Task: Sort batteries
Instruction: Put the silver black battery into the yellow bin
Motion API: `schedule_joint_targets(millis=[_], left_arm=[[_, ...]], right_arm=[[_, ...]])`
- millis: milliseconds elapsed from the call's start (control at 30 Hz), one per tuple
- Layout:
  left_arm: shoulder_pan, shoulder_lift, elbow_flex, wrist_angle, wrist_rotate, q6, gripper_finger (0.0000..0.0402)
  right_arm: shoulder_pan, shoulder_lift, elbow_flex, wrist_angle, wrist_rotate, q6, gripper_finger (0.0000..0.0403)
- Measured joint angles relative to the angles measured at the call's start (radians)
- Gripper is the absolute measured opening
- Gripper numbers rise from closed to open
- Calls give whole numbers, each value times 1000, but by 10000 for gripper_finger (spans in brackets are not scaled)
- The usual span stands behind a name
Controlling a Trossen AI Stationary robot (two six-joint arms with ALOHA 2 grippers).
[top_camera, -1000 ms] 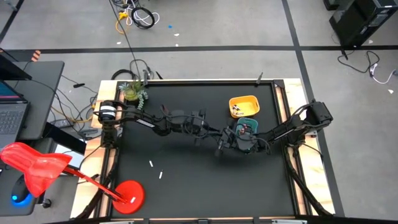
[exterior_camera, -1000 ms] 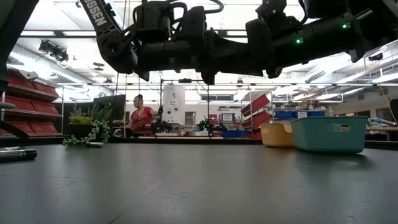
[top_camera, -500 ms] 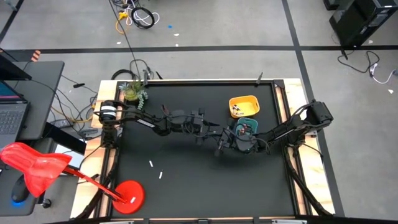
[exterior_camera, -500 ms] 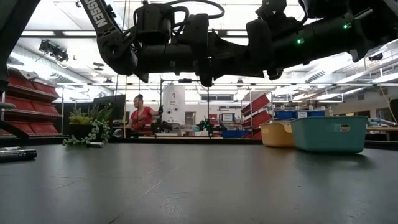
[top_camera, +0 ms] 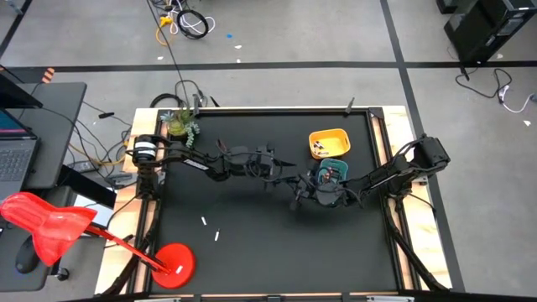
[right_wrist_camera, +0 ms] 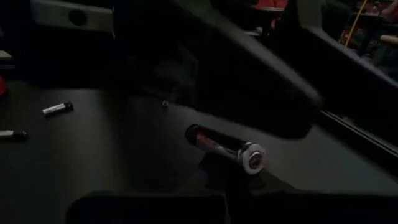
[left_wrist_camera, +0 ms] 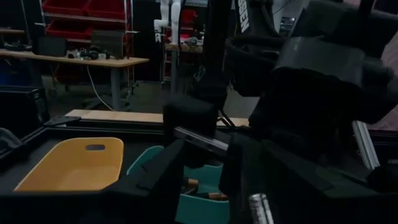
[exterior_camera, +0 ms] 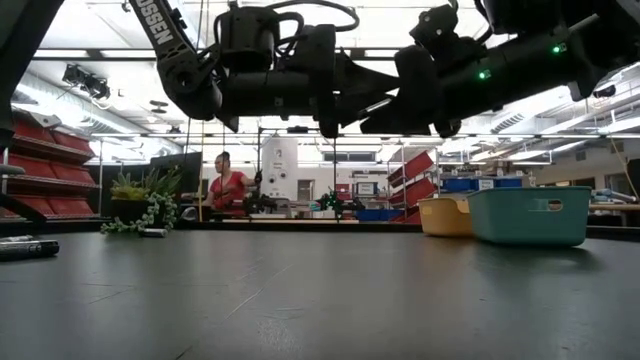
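Black tabletop [top_camera: 268, 252] fills the high view; the left gripper [top_camera: 291, 184] and right gripper [top_camera: 300, 200] meet tip to tip just beside the teal tray [top_camera: 333, 172], with two loose batteries [top_camera: 204, 221] well in front of the left gripper. Low view: both arms hang above the surface. Left wrist view: its fingers [left_wrist_camera: 163, 174] stand spread, the yellow tray [left_wrist_camera: 68, 165] ahead. Right wrist view: its pressed-together tips pinch a dark battery [right_wrist_camera: 221, 146].
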Motion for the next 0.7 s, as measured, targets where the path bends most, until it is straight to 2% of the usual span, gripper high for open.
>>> schedule_joint_targets(millis=[267, 400, 500, 600, 700], left_arm=[[1, 0, 0, -3, -7, 2, 210], [3, -2, 1, -25, -40, 12, 209], [15, -58, -3, -159, -69, 51, 209], [44, -133, -12, -367, -139, 101, 209], [85, -148, -14, -507, -131, 112, 209]], right_arm=[[0, 0, -1, -6, 1, 17, 0], [3, -1, -1, -80, 0, 96, 0], [12, -1, -2, -237, -40, 233, 7], [29, -1, -3, -378, -57, 343, 31], [46, -1, -3, -397, -56, 371, 62]])
